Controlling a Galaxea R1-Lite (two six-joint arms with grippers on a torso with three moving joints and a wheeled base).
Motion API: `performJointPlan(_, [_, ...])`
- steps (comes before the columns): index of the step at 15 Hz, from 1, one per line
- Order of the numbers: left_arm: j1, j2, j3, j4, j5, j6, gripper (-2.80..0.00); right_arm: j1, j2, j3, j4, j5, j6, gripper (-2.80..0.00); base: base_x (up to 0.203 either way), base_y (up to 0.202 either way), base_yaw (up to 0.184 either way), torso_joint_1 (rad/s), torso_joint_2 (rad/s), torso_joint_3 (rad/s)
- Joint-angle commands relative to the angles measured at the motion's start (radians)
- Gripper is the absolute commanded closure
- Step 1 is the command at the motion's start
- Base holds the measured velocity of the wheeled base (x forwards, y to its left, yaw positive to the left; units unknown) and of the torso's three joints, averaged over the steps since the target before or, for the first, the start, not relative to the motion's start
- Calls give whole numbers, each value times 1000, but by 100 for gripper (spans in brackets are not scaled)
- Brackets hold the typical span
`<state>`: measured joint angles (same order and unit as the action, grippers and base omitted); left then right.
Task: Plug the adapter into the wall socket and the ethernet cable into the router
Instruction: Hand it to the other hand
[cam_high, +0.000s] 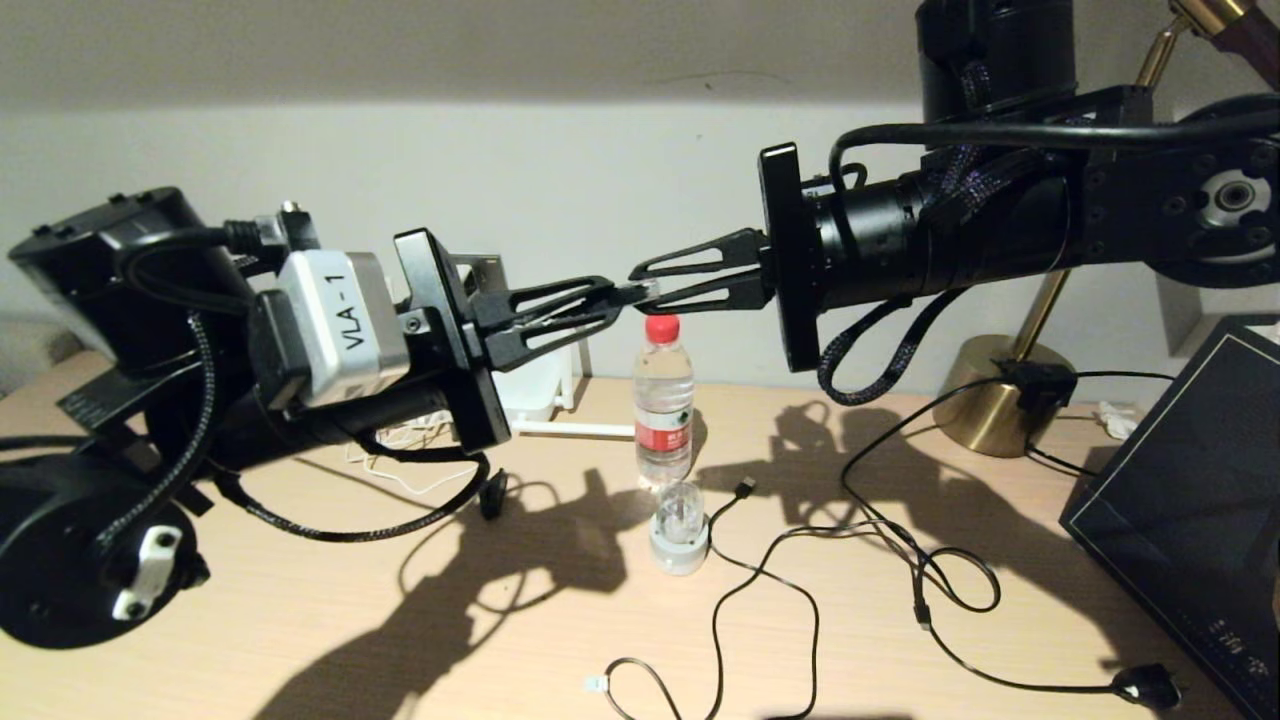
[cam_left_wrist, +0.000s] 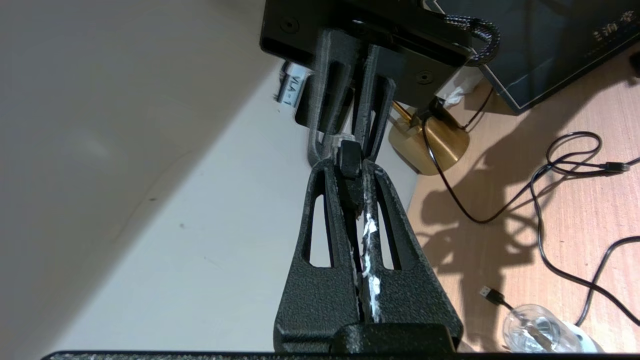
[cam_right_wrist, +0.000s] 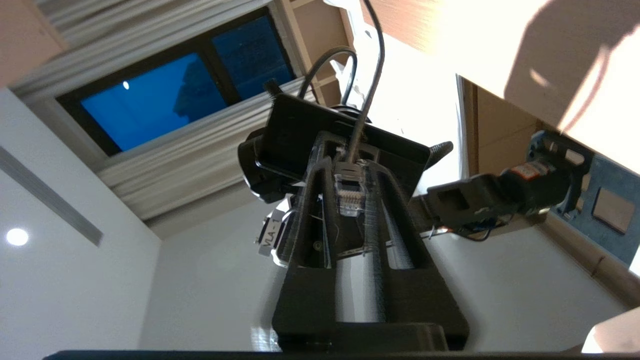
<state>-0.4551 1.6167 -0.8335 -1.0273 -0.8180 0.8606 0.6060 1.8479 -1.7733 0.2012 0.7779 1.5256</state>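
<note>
Two black grippers meet tip to tip above the light wooden desk (cam_high: 300, 620): the left gripper (cam_high: 610, 300) pinches the thin black ethernet cable (cam_right_wrist: 367, 85) behind its clear plug, which lies between the right gripper (cam_high: 650, 283)'s slightly parted fingers. One clear red-capped bottle (cam_high: 663, 400) stands below.

A white label reading "VLA-1" (cam_high: 355, 313) stood on the grey camera housing (cam_high: 335, 330) mounted at the left arm's wrist, its letters running sideways along the housing. In the left wrist view a like label (cam_left_wrist: 295, 89) showed behind the right arm's mounting plate, with "VLA-1" legible. In the right wrist view the left arm's label (cam_right_wrist: 271, 235) appeared again, partly hidden, reading "VLA-1". The water bottle (cam_high: 664, 400) on the counter carried a red and white label (cam_high: 664, 436) whose print could not be made out. Pale characters sat along the edge of the dark box (cam_high: 1190, 510) at the right, too small to read.
</note>
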Motion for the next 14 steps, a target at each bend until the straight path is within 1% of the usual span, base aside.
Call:
performJointPlan(1, [1, -4, 7, -4, -6, 5, 0, 3, -9, 2, -2, 4, -10, -280, 0, 0, 0, 0, 0, 0])
performJointPlan(4, [15, -13, 24, -2, -6, -3, 0, 1, -16, 6, 0, 0, -16, -280, 0, 0, 0, 0, 0, 0])
performJointPlan(5, [27, -23, 47, -3, -7, -22, 0, 0, -31, 19, 0, -14, -37, -280, 0, 0, 0, 0, 0, 0])
performJointPlan(6, [51, -33, 63, -6, -9, -64, 0, -2, -58, 43, 0, -58, -83, -280, 0, 0, 0, 0, 0, 0])
performJointPlan(7, [87, -49, 74, -14, -10, -121, 0, -10, -89, 78, 0, -129, -149, -280, 0, 0, 0, 0, 0, 0])
performJointPlan(8, [129, -74, 90, -18, -10, -214, 0, -23, -121, 121, 3, -203, -237, -280, 0, 0, 0, 0, 0, 0])
performJointPlan(9, [157, -106, 106, -19, -8, -333, 0, -39, -159, 182, 8, -295, -352, -280, 0, 0, 0, 0, 0, 0])
performJointPlan(10, [174, -150, 123, -16, 7, -482, 0, -57, -211, 263, 10, -410, -480, -280, 0, 0, 0, 0, 0, 0])
performJointPlan(11, [181, -193, 134, -9, 45, -626, 0, -68, -272, 327, 11, -517, -588, -280, 0, 0, 0, 0, 0, 0])
performJointPlan(12, [184, -230, 145, 4, 112, -781, 0, -75, -348, 384, 10, -607, -697, 0, 0, 0, 0, 0, 0, 0])
performJointPlan(13, [186, -258, 160, 19, 182, -903, 0, -76, -429, 430, 10, -661, -787, 0, 0, 0, 0, 0, 0, 0])
performJointPlan(14, [187, -274, 198, 29, 234, -967, 0, -76, -507, 470, 11, -693, -849, 0, 0, 0, 0, 0, 0, 0])
